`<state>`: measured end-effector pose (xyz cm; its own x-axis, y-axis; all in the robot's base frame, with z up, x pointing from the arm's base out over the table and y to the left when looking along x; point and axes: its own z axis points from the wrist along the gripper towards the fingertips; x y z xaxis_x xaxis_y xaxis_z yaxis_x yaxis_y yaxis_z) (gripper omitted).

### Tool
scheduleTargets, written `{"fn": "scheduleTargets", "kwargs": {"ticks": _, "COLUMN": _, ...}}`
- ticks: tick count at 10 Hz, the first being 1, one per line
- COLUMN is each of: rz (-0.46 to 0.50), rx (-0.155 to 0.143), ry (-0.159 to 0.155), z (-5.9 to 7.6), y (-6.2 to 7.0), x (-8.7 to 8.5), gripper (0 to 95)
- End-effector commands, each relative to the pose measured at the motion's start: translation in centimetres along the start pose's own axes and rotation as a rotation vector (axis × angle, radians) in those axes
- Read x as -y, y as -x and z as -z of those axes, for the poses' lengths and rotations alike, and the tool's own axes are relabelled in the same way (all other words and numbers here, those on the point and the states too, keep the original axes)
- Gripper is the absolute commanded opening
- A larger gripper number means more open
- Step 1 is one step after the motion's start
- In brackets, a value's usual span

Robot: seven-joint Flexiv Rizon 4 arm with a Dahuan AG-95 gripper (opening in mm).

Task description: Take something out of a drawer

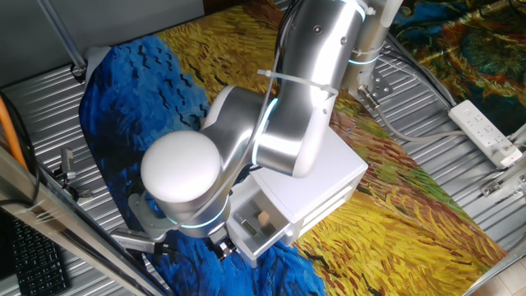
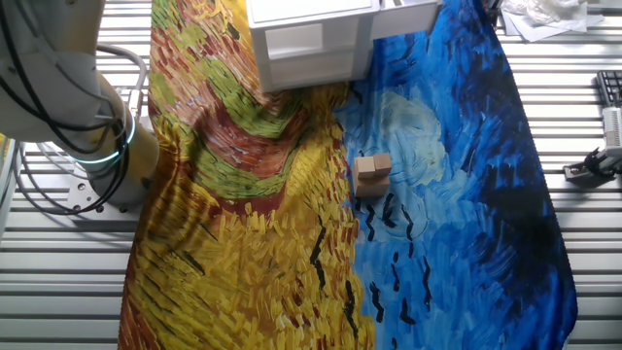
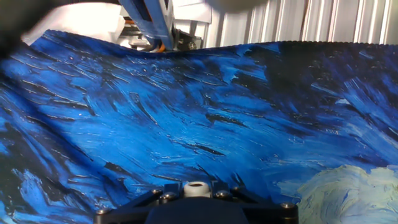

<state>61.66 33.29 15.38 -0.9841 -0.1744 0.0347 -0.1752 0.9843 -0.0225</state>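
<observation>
The white cabinet [image 1: 329,177] stands on the painted cloth; it also shows at the top edge of the other fixed view [image 2: 311,39]. Its drawer [image 1: 251,234] is pulled out toward the blue side, and a small brown object [image 1: 265,218] lies inside it. My gripper [image 1: 219,247] is low at the drawer's front, largely hidden by the arm. In the hand view the round white knob [image 3: 194,187] sits between my dark fingers, and the gripper [image 3: 194,191] looks shut on it. The gripper is out of the other fixed view.
A small wooden block [image 2: 372,170] lies on the blue part of the cloth, away from the cabinet. A white power strip [image 1: 486,131] lies on the slatted table at the right. A keyboard [image 1: 33,263] is at the lower left edge.
</observation>
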Motion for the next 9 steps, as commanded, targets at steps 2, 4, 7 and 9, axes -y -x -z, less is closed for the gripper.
{"fn": "scheduleTargets", "kwargs": {"ticks": 2, "rz": 0.001, "rx": -0.001, "ry": 0.001, "z": 0.0, "y": 0.3, "x": 0.0, "gripper": 0.0}}
{"fn": "scheduleTargets", "kwargs": {"ticks": 4, "rz": 0.001, "rx": -0.003, "ry": 0.002, "z": 0.2, "y": 0.7, "x": -0.1, "gripper": 0.0}}
{"fn": "scheduleTargets", "kwargs": {"ticks": 7, "rz": 0.000, "rx": -0.005, "ry": 0.003, "z": 0.3, "y": 1.0, "x": -0.1, "gripper": 0.0}}
{"fn": "scheduleTargets", "kwargs": {"ticks": 9, "rz": 0.001, "rx": -0.006, "ry": 0.002, "z": 0.3, "y": 1.2, "x": -0.2, "gripper": 0.0}}
